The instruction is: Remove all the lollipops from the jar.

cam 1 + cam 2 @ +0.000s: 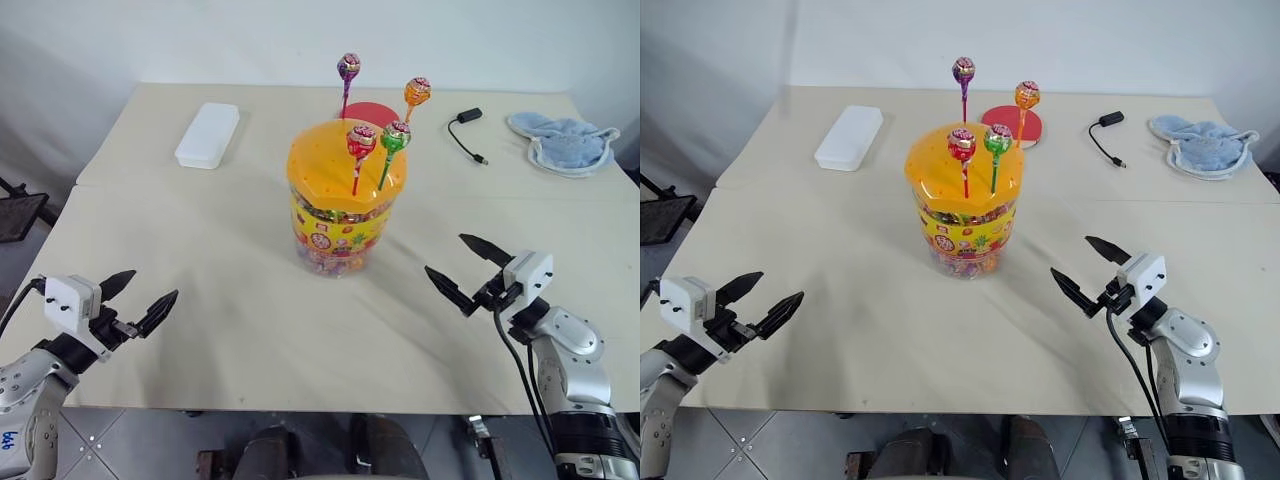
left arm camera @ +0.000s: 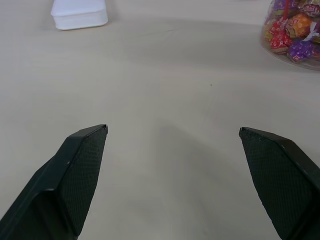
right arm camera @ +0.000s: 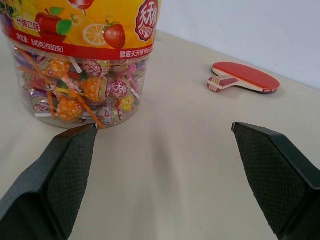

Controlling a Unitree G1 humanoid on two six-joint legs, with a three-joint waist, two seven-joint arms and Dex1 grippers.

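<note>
The jar stands upright mid-table, a clear tub with a yellow-orange holed lid and wrapped candies inside. Several lollipops stick up from the lid: purple, orange, red and green. My left gripper hovers open over the near left of the table, well away from the jar. On the near right, my right gripper is open too, its fingers pointing toward the jar's base a short way off.
A white rectangular box lies at the back left. Behind the jar lies a red table-tennis paddle. A black cable with a plug and a blue cloth lie at the back right. A seam runs across the table.
</note>
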